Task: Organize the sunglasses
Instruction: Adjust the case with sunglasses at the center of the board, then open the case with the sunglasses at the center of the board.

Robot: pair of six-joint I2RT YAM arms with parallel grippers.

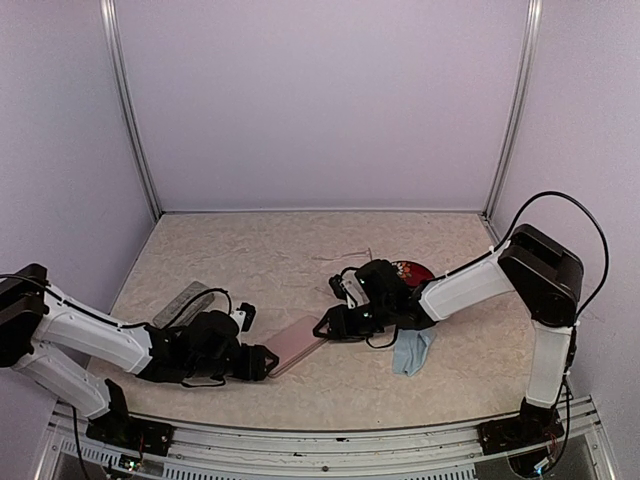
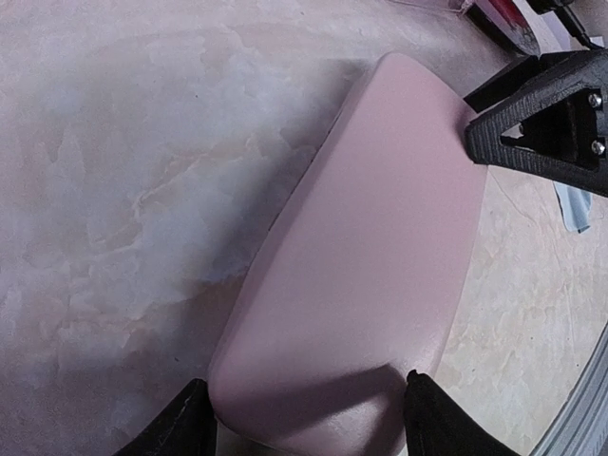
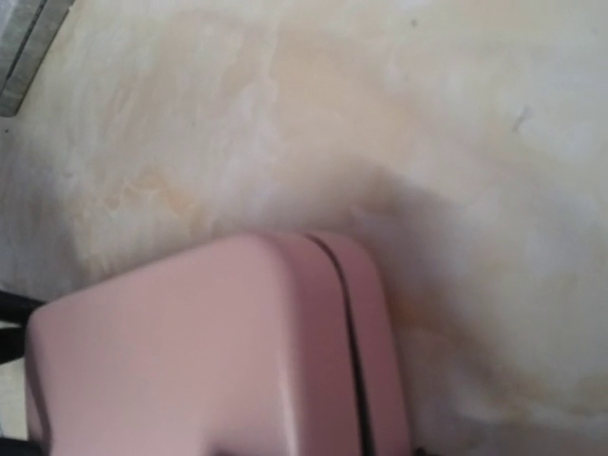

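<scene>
A round red patterned item lies behind my right arm, partly hidden by it. A slim pale arm of a pair (image 1: 356, 254) of sunglasses shows just left of it. A closed pink case (image 1: 300, 343) lies flat between my two grippers. My left gripper (image 1: 258, 362) straddles the case's near end, its fingertips (image 2: 188, 423) on both sides of the pink case (image 2: 370, 275). My right gripper (image 1: 330, 325) is at the case's far end; one black finger (image 2: 541, 123) overlaps that corner. In the right wrist view the pink case (image 3: 199, 351) fills the bottom and hides the jaws.
A grey case (image 1: 186, 303) lies at the left beside my left arm. A light-blue cloth (image 1: 410, 352) sits under my right forearm. Metal posts and lilac walls close in the table on three sides.
</scene>
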